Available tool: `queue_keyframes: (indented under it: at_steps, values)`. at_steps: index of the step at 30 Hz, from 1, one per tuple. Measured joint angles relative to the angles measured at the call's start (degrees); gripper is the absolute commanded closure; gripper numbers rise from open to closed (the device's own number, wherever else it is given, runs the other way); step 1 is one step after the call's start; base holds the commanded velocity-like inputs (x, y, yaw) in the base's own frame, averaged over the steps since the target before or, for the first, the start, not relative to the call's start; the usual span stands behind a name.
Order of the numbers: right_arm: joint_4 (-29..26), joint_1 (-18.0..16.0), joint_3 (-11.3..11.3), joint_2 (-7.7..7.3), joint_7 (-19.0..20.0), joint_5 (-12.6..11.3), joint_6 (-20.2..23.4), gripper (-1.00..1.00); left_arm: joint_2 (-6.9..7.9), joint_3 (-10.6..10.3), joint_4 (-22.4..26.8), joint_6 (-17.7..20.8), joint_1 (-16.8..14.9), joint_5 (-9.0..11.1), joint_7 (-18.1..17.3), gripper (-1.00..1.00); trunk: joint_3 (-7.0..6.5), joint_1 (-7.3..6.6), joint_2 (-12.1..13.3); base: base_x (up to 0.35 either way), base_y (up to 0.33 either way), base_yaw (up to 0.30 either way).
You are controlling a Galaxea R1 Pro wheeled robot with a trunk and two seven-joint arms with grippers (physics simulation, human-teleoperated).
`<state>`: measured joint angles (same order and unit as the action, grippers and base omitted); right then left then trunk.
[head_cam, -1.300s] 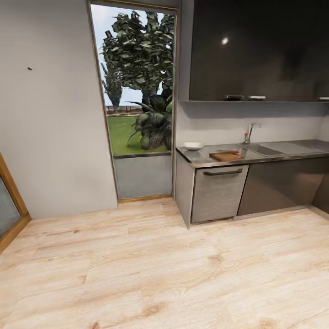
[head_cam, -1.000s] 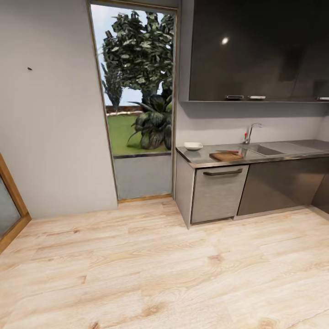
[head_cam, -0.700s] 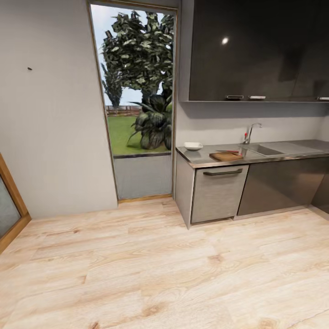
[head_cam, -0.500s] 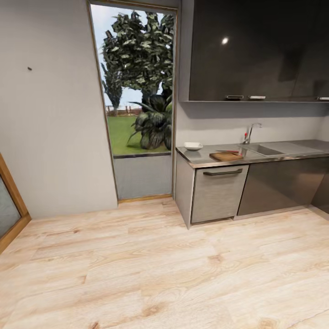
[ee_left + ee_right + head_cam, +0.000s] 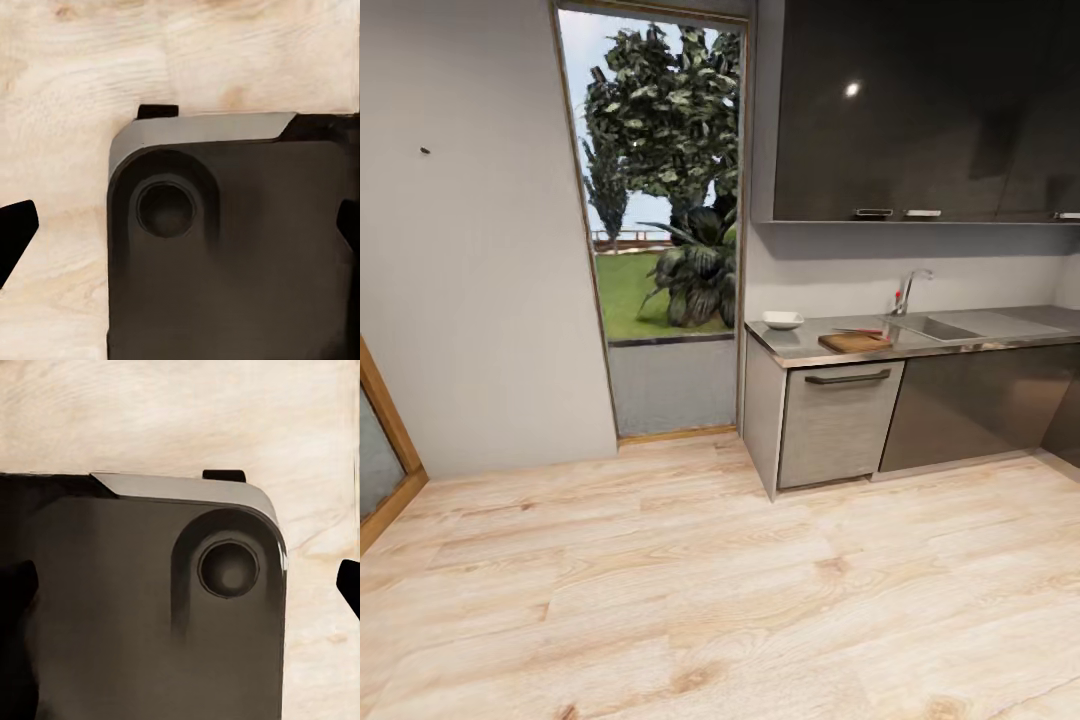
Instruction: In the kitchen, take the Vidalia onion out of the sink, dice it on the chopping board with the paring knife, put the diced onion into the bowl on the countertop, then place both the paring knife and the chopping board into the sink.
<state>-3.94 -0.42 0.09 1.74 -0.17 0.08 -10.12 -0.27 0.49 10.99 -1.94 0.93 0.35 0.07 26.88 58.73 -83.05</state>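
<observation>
In the left wrist view the left gripper (image 5: 180, 240) has its two dark fingertips (image 5: 15, 229) at opposite edges of the picture, spread wide with nothing between them; behind them lies a corner of the robot's dark base (image 5: 225, 247) and the pale wooden floor (image 5: 67, 82). The right gripper (image 5: 184, 600) stands the same way in the right wrist view, its fingertips (image 5: 349, 585) far apart and holding nothing, over another rounded corner of the base (image 5: 135, 600) with a round recess in it.

From the head camera the kitchen stands well off across the floor (image 5: 660, 580). The countertop (image 5: 800, 345) runs along the far wall at the right, over grey cabinet fronts (image 5: 838, 425) with a dark bar handle. On its near end lies the chopping board (image 5: 852, 342), and the paring knife (image 5: 860, 331) (only a thin red streak at this range) lies along the board's far edge. The bowl (image 5: 783, 320) sits behind them, nearer the counter's left end, apart from the board. The sink (image 5: 935, 326) is set into the counter to the right of the board, with the faucet (image 5: 908, 288) rising behind it. What lies inside the basin cannot be made out. Dark wall cabinets (image 5: 920, 110) hang above, and a tall glass door (image 5: 660, 220) to the left gives onto a garden
</observation>
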Motion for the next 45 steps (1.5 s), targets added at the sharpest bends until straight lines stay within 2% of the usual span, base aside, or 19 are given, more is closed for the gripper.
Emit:
queue_keyframes:
  at_steps: [1, 5, 12, 16, 21, 30, 33, 38, 45]
  values:
    - [-0.54, 0.0, 0.0, -0.02, -0.01, 0.02, -0.84, -1.0, 0.0, 0.01, 0.98, -0.02, 0.01, -0.01, 0.03, -1.0, 0.0, 0.0, 0.0, 0.0, 0.0, 0.0]
    - [-7.69, -0.01, 0.0, -0.46, -0.18, 0.15, -9.79, -1.0, 0.15, 0.06, 10.03, -0.08, 0.0, -0.03, 0.15, -1.0, 0.0, 0.0, 0.0, 0.0, 0.0, 0.0]
    - [-17.25, -0.02, -0.07, -1.59, -0.16, 0.14, -14.43, -1.0, 1.65, 0.07, 18.71, -0.27, 0.01, -0.03, 0.17, -1.0, 0.0, 0.0, 0.0, 0.0, 0.0, 0.0]
    - [-18.9, 0.0, -0.09, -1.56, -0.15, 0.1, -14.86, -1.0, 2.62, 0.08, 19.67, -0.33, 0.02, 0.06, 0.17, -1.0, 0.0, 0.0, 0.0, 0.0, 0.0, 0.0]
    - [-19.36, 0.01, -0.15, -1.56, -0.16, 0.08, -14.99, -1.0, 2.91, 0.06, 19.77, -0.36, 0.02, 0.18, 0.15, -1.0, 0.0, 0.0, 0.0, 0.0, 0.0, 0.0]
    - [-19.55, 0.01, -0.13, -1.43, -0.18, 0.08, -15.05, -1.0, 0.8, 0.12, 18.06, -0.45, 0.02, 0.21, 0.1, -1.0, 0.0, 0.0, 0.0, 0.0, 0.0, 0.0]
    - [-19.54, 0.01, -0.11, -1.52, -0.11, 0.07, -15.04, -1.0, 0.9, 0.15, 18.96, -0.44, 0.02, 0.21, 0.14, -1.0, 0.0, 0.0, 0.0, 0.0, 0.0, 0.0]
    - [-19.52, 0.01, -0.15, -1.57, -0.06, 0.08, -15.08, -1.0, 1.15, 0.1, 23.97, -0.42, 0.02, 0.16, 0.1, -1.0, 0.0, 0.0, 0.0, 0.0, 0.0, 0.0]
    - [-19.51, 0.01, -0.17, -1.45, -0.12, 0.08, -15.1, -1.0, 1.12, -0.01, 22.63, -0.52, 0.02, 0.13, -0.04, -1.0, 0.01, 0.0, 0.0, 0.0, -0.022, 0.0]
